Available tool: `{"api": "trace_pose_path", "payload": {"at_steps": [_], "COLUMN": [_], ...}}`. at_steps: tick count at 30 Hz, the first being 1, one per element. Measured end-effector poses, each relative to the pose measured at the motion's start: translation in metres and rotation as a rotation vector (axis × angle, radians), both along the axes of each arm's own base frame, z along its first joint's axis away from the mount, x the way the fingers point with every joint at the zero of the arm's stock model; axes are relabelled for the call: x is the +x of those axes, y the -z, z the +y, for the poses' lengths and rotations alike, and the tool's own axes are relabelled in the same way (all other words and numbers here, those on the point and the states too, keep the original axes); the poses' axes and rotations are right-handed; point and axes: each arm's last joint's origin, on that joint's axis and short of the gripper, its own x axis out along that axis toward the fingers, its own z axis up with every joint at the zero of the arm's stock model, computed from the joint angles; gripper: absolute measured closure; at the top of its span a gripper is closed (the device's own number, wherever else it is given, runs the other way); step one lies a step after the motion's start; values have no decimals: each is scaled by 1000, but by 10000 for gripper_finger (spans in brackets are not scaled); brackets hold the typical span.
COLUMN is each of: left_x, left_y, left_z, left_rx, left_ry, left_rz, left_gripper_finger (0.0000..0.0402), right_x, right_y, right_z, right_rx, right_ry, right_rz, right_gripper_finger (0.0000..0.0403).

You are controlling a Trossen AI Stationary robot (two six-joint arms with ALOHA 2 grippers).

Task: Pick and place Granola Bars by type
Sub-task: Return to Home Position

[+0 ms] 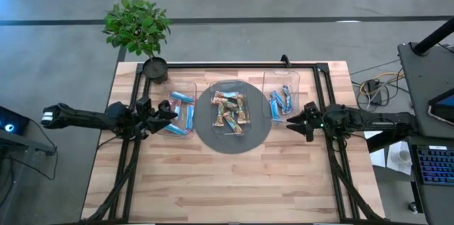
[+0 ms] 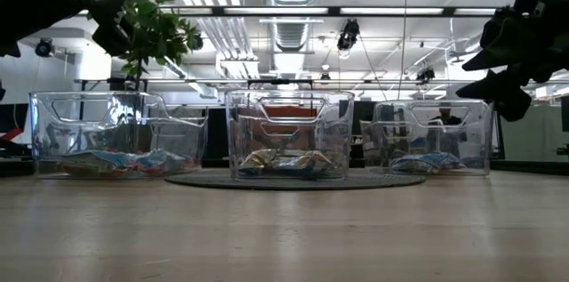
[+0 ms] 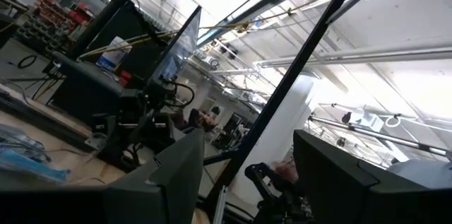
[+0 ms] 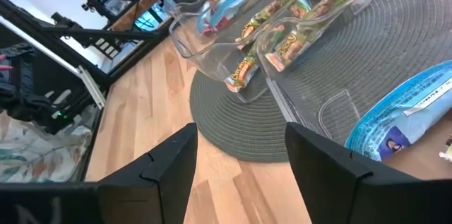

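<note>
Fronting the scene: bare wooden table, lower half of the high view. Next, left gripper, left of centre, hanging above the left bin, fingers parted, nothing held. Opposite, right gripper, right of centre, hanging just beside the right bin, fingers likewise parted and empty. At centre, round grey mat carrying the middle bin. Granola Bars: green, orange and tan ones in the middle bin; blue ones in the left bin; more blue in the right bin. Farthest, potted plant, upper left, at the table's far edge.
</note>
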Motion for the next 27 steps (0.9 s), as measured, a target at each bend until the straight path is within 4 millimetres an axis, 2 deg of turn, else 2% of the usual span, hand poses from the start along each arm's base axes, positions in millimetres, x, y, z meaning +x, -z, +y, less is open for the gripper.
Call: {"api": "trace_pose_path", "payload": {"at_steps": [6,9,12,15,21,27], "left_x": [-7,-11,-15,-17,-21,-20], "left_y": [-3,-1,3,7,21,24], "left_z": [1,1,1,1,2,2], "left_rx": [-1,0,1,2,4,5], "left_ry": [-2,-3,-3,-6,-16,-19], "left_rz": [-30,-10,24,64,193,220], "left_gripper_finger": [202,202,202,202,202,202], "right_x": [-1,-3,0,1,1,1], "right_y": [-4,-9,-13,-17,-17,-16], "right_z": [0,0,0,0,0,0], "right_rx": [-2,-4,-8,-9,-9,-9], "right_ry": [1,1,2,-1,0,1], "right_rz": [-82,-190,-383,-442,-442,-441], "right_gripper_finger": [197,197,197,197,197,197]}}
